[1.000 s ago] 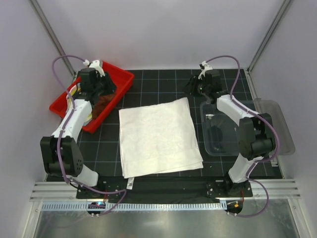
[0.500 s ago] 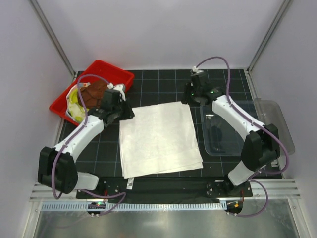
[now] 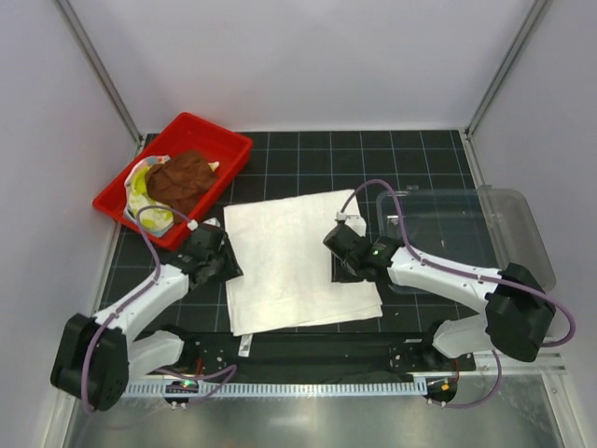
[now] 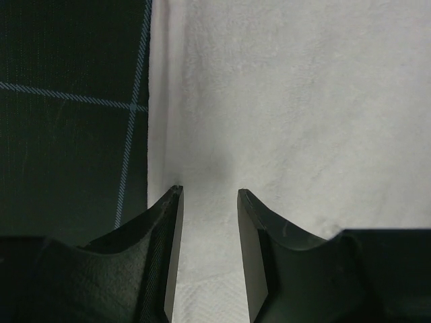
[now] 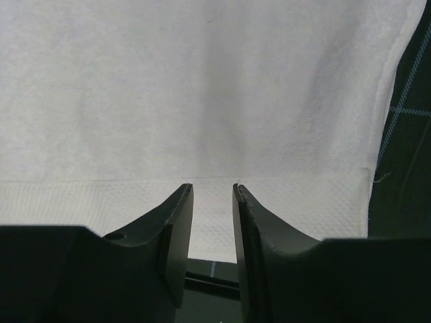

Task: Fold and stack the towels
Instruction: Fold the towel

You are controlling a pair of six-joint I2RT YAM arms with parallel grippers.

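Left hand [image 4: 207,195] has its fingers a narrow way apart with nothing between them. It is over the left edge of the white towel [image 4: 303,101], where the cloth meets the black gridded table [image 4: 67,134]. Right hand [image 5: 212,190] is also slightly parted and empty, over the towel's hemmed band close to a corner. Whether either hand touches the cloth cannot be told.

Seen from above, the white towel lies folded flat at centre frame with one hand at each side. At upper left, a red tray [image 3: 224,142] holds a crumpled brown towel [image 3: 182,177] on top of a yellow-green towel [image 3: 140,191]. A clear bin [image 3: 504,224] sits at right, just beside the white towel.
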